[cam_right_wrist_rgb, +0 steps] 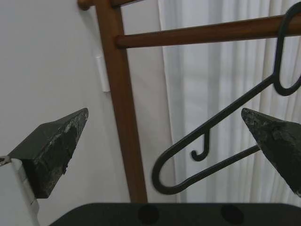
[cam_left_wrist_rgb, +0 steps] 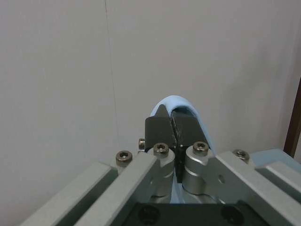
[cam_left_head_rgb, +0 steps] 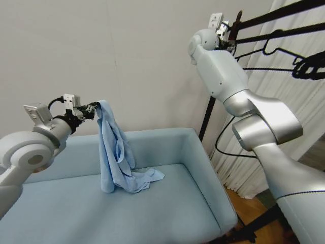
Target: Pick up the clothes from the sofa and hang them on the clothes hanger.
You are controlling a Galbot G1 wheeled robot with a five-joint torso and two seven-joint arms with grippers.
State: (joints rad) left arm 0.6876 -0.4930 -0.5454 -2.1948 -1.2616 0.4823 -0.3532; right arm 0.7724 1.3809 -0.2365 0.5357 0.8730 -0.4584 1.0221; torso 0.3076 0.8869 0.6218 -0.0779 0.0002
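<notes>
A light blue garment (cam_left_head_rgb: 116,152) hangs from my left gripper (cam_left_head_rgb: 93,109), its lower end resting on the pale blue sofa (cam_left_head_rgb: 167,213). The left wrist view shows that gripper (cam_left_wrist_rgb: 173,127) shut on a fold of the blue garment (cam_left_wrist_rgb: 181,103). My right gripper (cam_left_head_rgb: 227,31) is raised at the wooden clothes rack (cam_left_head_rgb: 264,23) at the upper right. In the right wrist view it (cam_right_wrist_rgb: 164,136) stands open, its dark fingertips (cam_right_wrist_rgb: 56,141) wide apart, with a black hanger (cam_right_wrist_rgb: 211,150) hooked on the rack's rail (cam_right_wrist_rgb: 197,34) just beyond them.
A plain wall stands behind the sofa. White curtains (cam_left_head_rgb: 284,117) hang behind the rack. More black hangers (cam_left_head_rgb: 310,66) hang on the rail at the right. The rack's dark upright (cam_left_head_rgb: 207,119) stands beside the sofa's right arm, with wood floor (cam_left_head_rgb: 249,208) below.
</notes>
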